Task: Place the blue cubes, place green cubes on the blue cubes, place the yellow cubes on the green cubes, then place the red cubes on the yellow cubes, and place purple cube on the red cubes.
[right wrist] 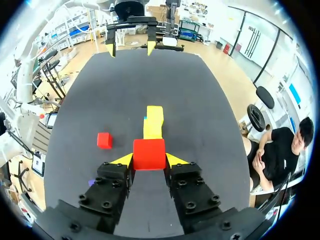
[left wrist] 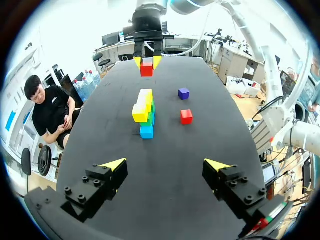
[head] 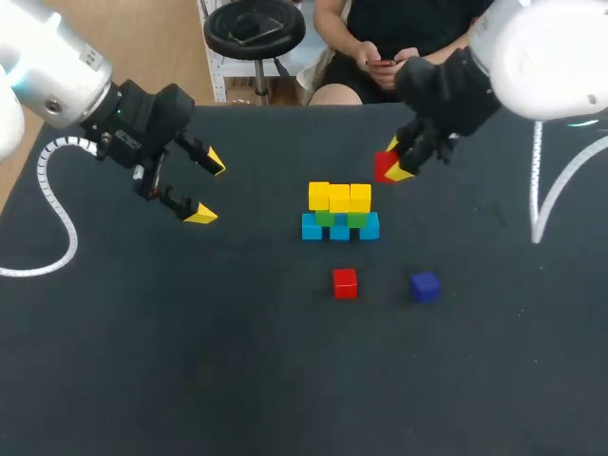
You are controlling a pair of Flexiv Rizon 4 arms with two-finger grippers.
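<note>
A stack stands at mid-table: a row of blue cubes [head: 339, 229], green cubes [head: 340, 218] on them, yellow cubes [head: 339, 197] on top. My right gripper [head: 396, 159] hangs above and behind the stack's right end, shut on a red cube [head: 384, 167]; the red cube [right wrist: 149, 153] sits between its yellow tips in the right wrist view, with the yellow cubes [right wrist: 153, 121] ahead. A second red cube [head: 345, 282] and a purple cube [head: 425, 285] lie on the table in front of the stack. My left gripper [head: 208, 188] is open and empty, well left of the stack.
The black table [head: 190, 361] holds nothing else. The loose red cube [left wrist: 186, 116] and purple cube [left wrist: 183, 93] lie beside the stack [left wrist: 145, 111], far ahead of my left gripper [left wrist: 165, 165].
</note>
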